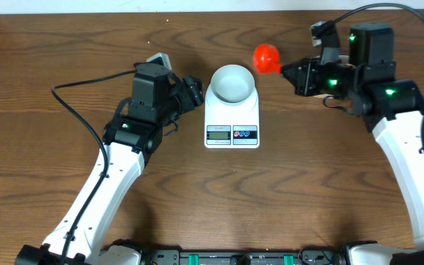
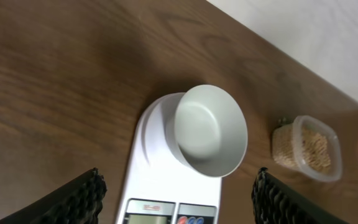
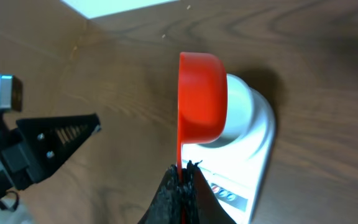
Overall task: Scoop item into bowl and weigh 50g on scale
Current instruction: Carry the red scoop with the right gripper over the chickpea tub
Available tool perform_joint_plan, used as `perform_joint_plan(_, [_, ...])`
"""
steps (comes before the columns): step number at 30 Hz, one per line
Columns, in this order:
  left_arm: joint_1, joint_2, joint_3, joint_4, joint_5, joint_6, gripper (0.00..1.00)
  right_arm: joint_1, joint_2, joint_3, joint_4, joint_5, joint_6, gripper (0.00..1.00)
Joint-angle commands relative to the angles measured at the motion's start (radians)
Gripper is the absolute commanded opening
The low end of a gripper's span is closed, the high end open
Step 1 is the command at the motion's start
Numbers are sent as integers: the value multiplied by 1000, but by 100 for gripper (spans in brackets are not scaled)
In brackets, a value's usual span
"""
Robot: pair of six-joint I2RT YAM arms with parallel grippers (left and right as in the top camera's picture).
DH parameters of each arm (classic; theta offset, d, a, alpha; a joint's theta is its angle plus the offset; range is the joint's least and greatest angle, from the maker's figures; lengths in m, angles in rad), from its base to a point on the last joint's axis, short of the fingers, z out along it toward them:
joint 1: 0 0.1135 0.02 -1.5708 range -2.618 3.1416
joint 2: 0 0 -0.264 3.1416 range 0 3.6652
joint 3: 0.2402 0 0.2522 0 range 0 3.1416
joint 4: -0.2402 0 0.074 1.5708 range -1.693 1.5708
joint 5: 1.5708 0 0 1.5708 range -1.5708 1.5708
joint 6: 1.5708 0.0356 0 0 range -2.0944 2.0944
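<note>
The pale bowl (image 1: 232, 82) stands empty on the white scale (image 1: 231, 125). My right gripper (image 1: 288, 71) is shut on the handle of a red scoop (image 1: 266, 58), held in the air just right of the bowl. In the right wrist view the scoop (image 3: 202, 93) hangs on its side in front of the bowl (image 3: 240, 112); its inside is hidden. My left gripper (image 1: 193, 90) is open and empty, just left of the scale. The left wrist view shows the bowl (image 2: 210, 130), the scale (image 2: 148, 180) and the beans (image 2: 312, 149) in a clear tub.
The clear plastic tub (image 2: 306, 148) stands right of the scale and behind it; in the overhead view my right gripper hides it. A pale wall edge (image 2: 328, 37) runs behind the table. Cables trail from both arms.
</note>
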Motion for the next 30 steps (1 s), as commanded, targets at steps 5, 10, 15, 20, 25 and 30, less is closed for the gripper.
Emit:
perform_joint_plan(5, [3, 6, 10, -12, -17, 146, 77, -68, -1, 27, -99, 12, -149, 1])
perform_joint_plan(10, [3, 22, 10, -35, -17, 149, 77, -111, -1, 27, -176, 1, -200, 1])
perform_joint_plan(15, [3, 36, 10, -42, -17, 149, 77, -147, -1, 27, -250, 1, -257, 1])
perform_joint_plan(20, [3, 40, 10, -51, -16, 149, 77, -187, -3, 27, -278, 7, -302, 1])
perform_joint_plan(25, [3, 40, 10, -19, 80, 292, 89, -259, -3, 27, -259, 43, -306, 1])
perform_joint_plan(30, [3, 40, 10, -13, 85, 293, 89, -340, -3, 27, -233, 43, -306, 1])
